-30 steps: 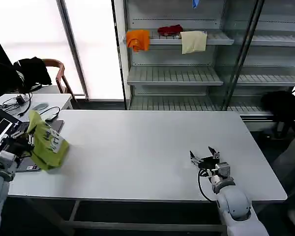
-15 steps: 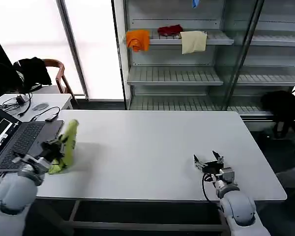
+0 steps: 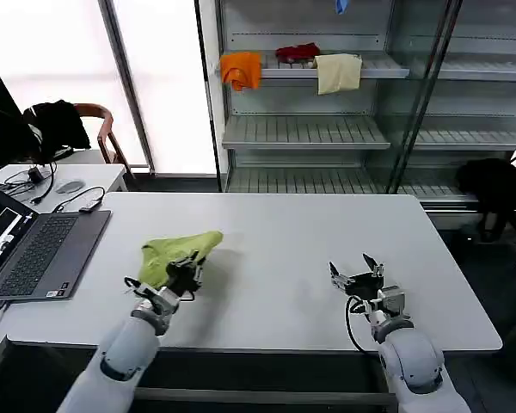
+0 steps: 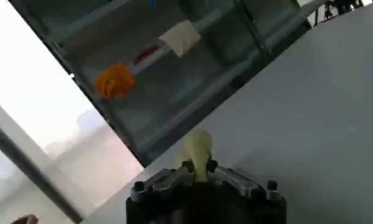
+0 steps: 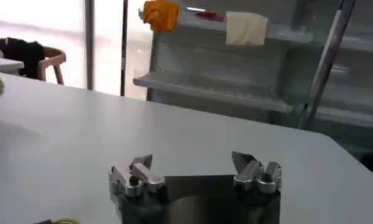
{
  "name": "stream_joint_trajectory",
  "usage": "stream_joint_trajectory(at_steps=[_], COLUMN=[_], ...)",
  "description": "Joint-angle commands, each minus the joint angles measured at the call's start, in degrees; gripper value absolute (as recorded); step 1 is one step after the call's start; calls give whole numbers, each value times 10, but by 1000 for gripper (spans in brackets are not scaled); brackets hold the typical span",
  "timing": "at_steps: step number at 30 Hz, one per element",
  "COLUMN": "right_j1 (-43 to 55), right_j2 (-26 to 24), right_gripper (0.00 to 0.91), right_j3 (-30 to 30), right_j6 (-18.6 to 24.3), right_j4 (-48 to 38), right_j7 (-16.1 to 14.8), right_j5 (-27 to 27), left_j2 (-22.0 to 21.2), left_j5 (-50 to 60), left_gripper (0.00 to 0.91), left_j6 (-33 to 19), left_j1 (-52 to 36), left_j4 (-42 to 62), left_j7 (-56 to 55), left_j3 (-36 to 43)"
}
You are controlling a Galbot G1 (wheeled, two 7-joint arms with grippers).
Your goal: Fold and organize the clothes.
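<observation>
Mid-table (image 3: 267, 258), left tool (image 3: 187, 274), T-shirt (image 3: 176, 252), formerly laptop-side.

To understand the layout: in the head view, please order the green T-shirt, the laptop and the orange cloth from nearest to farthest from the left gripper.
1. Green T-shirt, held in the left gripper.
2. Laptop, at the table's left edge.
3. Orange cloth, on the back shelf.

We see the lime-green T-shirt (image 3: 179, 249) as soft, matt cloth, bunched on a smooth, matt white surface (image 3: 275, 232). The right gripper (image 5: 195, 172) shows bare, shiny metal finger links on a glossy black body.
</observation>
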Motion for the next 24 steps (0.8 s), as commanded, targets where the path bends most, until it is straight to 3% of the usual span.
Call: stream_joint_trajectory(at_steps=[1, 7, 12, 16, 21, 24], right_j1=[27, 68, 107, 123, 145, 148], right_j2=[8, 30, 67, 82, 99, 106], right_gripper=[907, 907, 907, 907, 907, 907], right_j3=[-19, -69, -116, -150, -202, -218], right_j6=[-27, -51, -55, -56, -58, -58], right_j4=[2, -23, -58, -76, -113, -129], right_j7=[-6, -13, -14, -10, 21, 39], right_j5=[12, 52, 77, 119, 222, 254], left_j2=[-89, -90, -62, -40, -40, -42], left_j5=[-92, -293, -428, -416, -354, -343], left_gripper=[907, 907, 907, 907, 907, 907], left_j6=[6, -9, -6, -12, -32, -44], left_j1=[-46, -57, -36, -7, 37, 52], left_j4=[0, -54, -107, -107, -78, -62], left_j7=[-73, -97, -103, -101, -98, -98], left_j3=[126, 52, -48, -99, -145, -158])
